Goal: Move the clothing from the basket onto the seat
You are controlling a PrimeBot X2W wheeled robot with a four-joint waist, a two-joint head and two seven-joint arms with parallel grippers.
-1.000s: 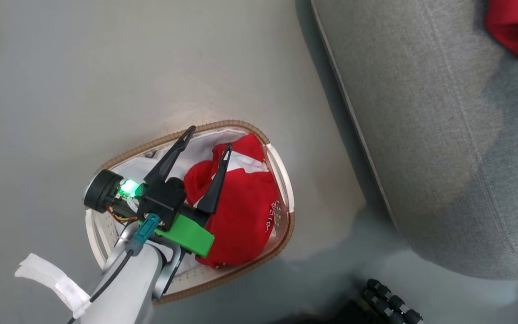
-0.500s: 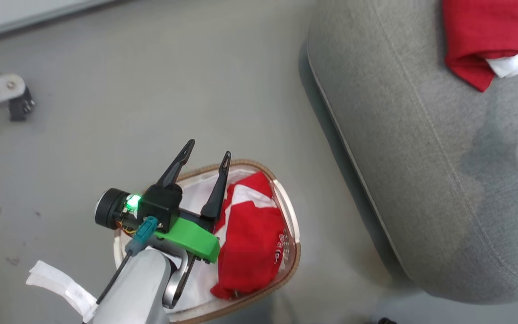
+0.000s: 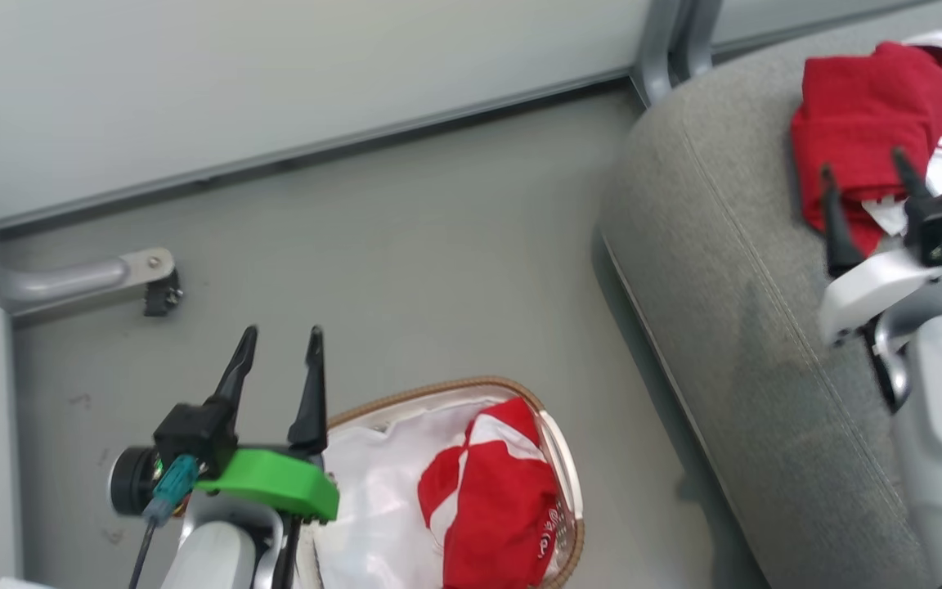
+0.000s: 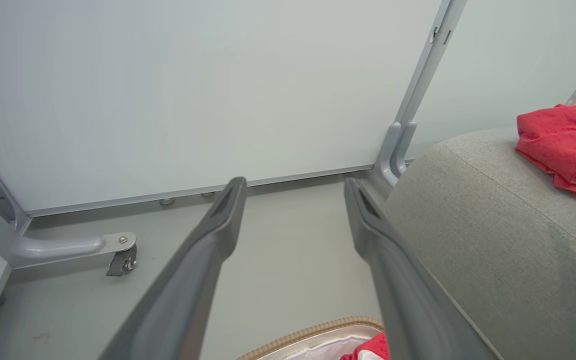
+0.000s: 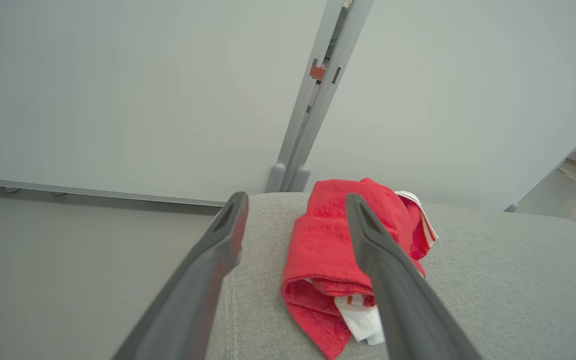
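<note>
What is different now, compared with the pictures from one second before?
The left gripper, open and empty, has drawn away from the red garment in the basket, out past its rim. The right gripper, open, now shows by the other garment on the seat. Neither garment has visibly moved.

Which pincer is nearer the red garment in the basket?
Left. The left pincer hovers by the basket holding the red garment; the right pincer is over the seat.

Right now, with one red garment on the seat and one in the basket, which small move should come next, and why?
Probably lower the open left gripper onto the remaining garment: it lies in the basket, while that gripper is empty, beside it. The other garment is already on the seat.
</note>
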